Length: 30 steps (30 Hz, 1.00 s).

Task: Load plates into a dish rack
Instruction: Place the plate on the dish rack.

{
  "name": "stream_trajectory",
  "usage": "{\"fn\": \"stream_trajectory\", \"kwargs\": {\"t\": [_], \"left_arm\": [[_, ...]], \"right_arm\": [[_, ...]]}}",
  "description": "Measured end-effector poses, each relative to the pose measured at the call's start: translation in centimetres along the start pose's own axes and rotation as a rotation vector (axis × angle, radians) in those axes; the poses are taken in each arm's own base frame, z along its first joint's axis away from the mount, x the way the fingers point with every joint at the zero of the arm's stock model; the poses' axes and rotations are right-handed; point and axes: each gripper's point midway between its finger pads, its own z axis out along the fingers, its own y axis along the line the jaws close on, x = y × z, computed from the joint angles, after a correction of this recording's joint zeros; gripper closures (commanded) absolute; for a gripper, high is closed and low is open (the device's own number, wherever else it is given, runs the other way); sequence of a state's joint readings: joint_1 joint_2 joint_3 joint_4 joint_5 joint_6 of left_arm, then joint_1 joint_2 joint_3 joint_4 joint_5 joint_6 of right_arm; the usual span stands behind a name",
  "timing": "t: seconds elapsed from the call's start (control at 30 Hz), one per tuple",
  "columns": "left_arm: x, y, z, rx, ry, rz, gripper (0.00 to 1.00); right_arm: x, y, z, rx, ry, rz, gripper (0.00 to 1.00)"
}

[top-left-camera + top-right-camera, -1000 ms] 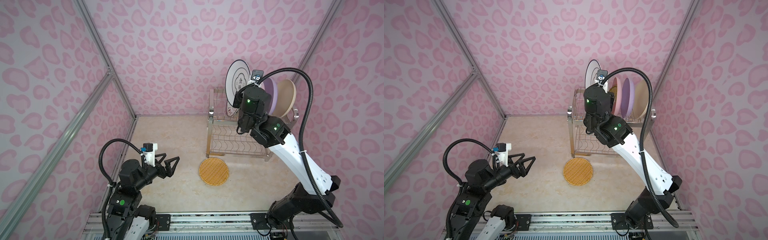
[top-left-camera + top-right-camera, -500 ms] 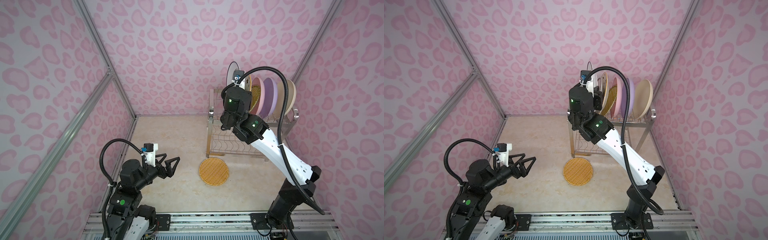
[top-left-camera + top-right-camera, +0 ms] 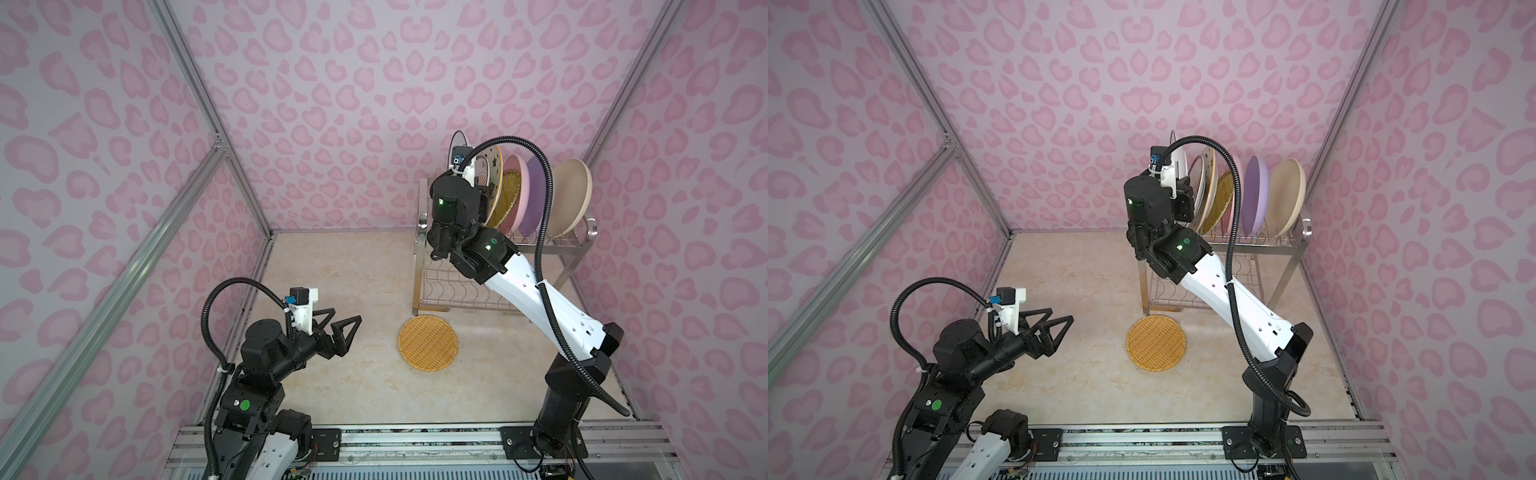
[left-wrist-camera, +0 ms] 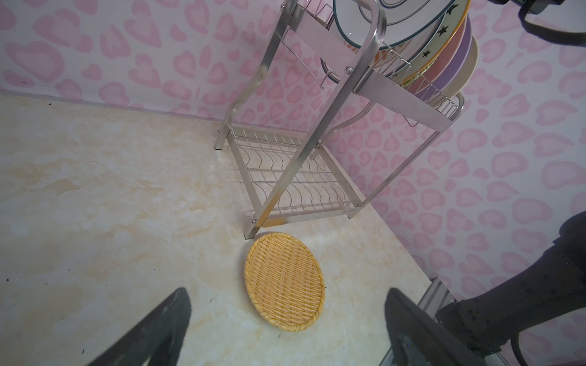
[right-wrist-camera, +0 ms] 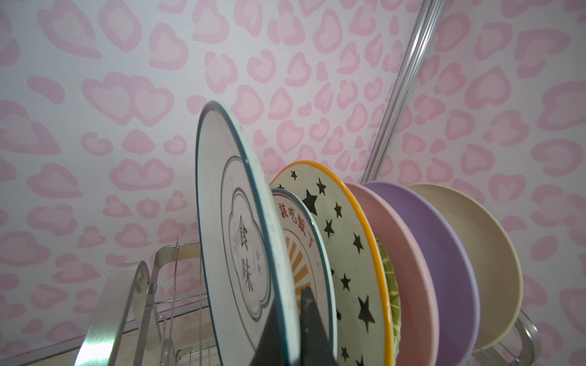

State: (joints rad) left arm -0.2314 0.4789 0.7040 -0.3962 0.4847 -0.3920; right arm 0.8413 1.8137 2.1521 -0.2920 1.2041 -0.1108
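Recently turned edge-on, the dark-rimmed plate (image 5: 234, 221) was clamped by the right gripper (image 5: 296, 323) at nine o'clock on the dish rack (image 4: 402, 102), ready for slotting; the left gripper (image 3: 347, 314) was left open.

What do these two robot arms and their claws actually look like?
Each arm, like the right arm, has black joints with green dots and a white shell, with a black ribbed hose looping alongside. The left tool has two black, hollow triangular fingers; a white camera mount with a blue part sits behind it.
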Motion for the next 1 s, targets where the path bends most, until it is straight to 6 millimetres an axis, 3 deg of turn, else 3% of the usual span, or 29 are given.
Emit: {"fn": "stream_trajectory", "kwargs": {"t": [0.53, 1.0], "left_arm": [[0.1, 0.0, 0.0, -0.004, 0.0, 0.005, 0.03], [0.2, -0.2, 0.1, 0.006, 0.009, 0.009, 0.03]], "right_arm": [[2.6, 0.7, 1.6, 0.024, 0.046, 0.002, 1.0], [4.1, 2.3, 1.8, 0.054, 0.071, 0.017, 1.0]]}}
